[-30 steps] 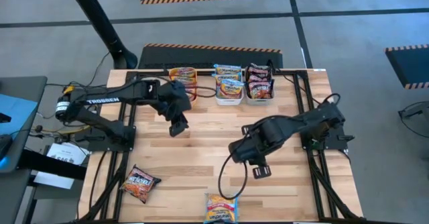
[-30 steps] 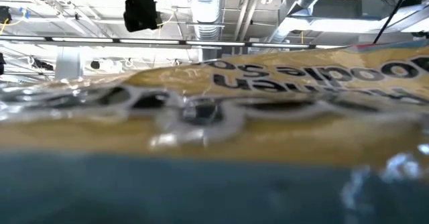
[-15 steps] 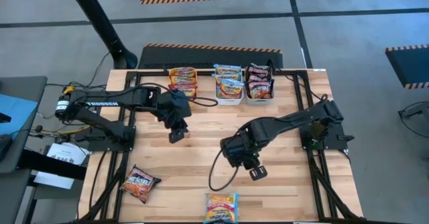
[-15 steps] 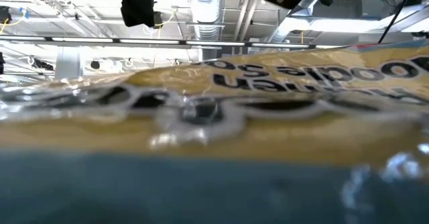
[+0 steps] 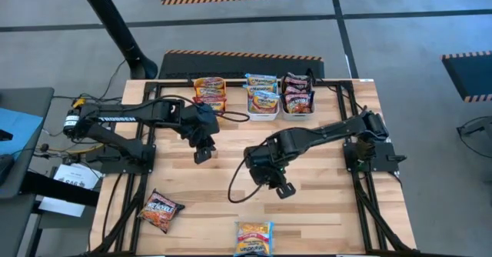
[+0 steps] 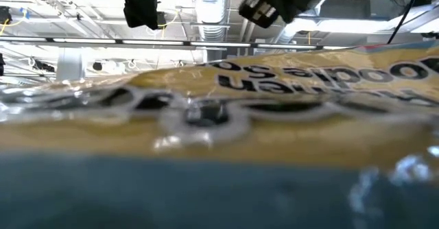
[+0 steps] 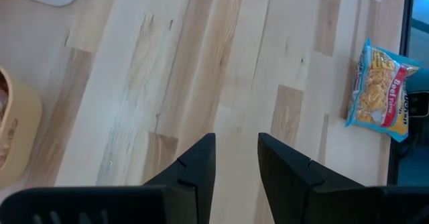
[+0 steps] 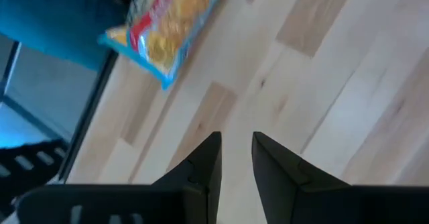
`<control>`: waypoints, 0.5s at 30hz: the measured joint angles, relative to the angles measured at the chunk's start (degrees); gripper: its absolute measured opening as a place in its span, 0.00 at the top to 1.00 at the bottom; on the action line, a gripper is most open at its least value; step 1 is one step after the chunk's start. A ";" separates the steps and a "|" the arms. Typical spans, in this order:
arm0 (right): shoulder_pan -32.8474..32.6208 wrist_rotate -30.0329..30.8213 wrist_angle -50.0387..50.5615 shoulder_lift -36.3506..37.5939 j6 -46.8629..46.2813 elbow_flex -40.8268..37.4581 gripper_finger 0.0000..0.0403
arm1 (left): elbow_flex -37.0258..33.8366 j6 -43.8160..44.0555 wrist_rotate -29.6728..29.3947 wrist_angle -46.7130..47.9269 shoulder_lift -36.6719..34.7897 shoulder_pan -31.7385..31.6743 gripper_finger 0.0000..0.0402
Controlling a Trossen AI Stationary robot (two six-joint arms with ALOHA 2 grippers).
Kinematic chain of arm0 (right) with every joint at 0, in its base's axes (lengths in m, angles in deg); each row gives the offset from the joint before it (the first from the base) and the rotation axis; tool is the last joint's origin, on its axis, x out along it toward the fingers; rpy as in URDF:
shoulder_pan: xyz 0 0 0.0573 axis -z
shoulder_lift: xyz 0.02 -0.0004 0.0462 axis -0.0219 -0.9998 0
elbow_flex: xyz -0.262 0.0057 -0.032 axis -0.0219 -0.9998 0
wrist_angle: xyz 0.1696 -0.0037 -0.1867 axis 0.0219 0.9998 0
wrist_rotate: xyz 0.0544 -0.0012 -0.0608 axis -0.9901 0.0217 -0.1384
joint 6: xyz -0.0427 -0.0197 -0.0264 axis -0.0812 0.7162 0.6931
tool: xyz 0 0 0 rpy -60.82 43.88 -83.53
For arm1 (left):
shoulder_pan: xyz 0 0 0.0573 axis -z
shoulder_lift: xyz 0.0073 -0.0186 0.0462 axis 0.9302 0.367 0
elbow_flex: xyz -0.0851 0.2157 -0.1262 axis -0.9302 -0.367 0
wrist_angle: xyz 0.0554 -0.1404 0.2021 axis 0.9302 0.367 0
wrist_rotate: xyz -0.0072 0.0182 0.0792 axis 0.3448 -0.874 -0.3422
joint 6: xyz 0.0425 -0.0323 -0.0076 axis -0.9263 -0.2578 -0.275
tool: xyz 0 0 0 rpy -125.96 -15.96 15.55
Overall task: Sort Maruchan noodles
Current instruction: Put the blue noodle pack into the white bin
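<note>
Table (image 5: 323, 211) carries two loose packets at its near edge: blue-edged packet (image 5: 253, 238) centre, dark red packet (image 5: 160, 211) toward the left. Right gripper (image 5: 281, 189) hovers empty above bare wood, fingers slightly apart; left gripper (image 5: 202, 155) likewise, mid-table. Recommend right gripper widens, centres over blue-edged packet, descends flat before closing

white "trossen" lettering along the left arm (image 5: 115, 118) in the high view, upside-down "noodle so" printed on the yellow packet (image 6: 274, 99) filling the low view, "beef flavor" partly legible on the blue-edged packet (image 7: 380, 90) in the left wrist view
</note>
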 joint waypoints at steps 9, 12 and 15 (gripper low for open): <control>-0.75 0.08 -3.45 -1.99 3.12 -0.18 0.58 | 0.00 0.23 -0.20 -0.01 0.00 -0.02 0.76; -1.07 0.05 -4.33 -2.52 7.05 0.06 0.52 | 0.00 2.25 -0.20 -0.04 0.00 -0.02 0.76; -1.62 0.07 -5.53 -2.79 8.22 -0.15 0.47 | 0.00 3.69 -0.20 -0.10 0.00 -0.04 0.76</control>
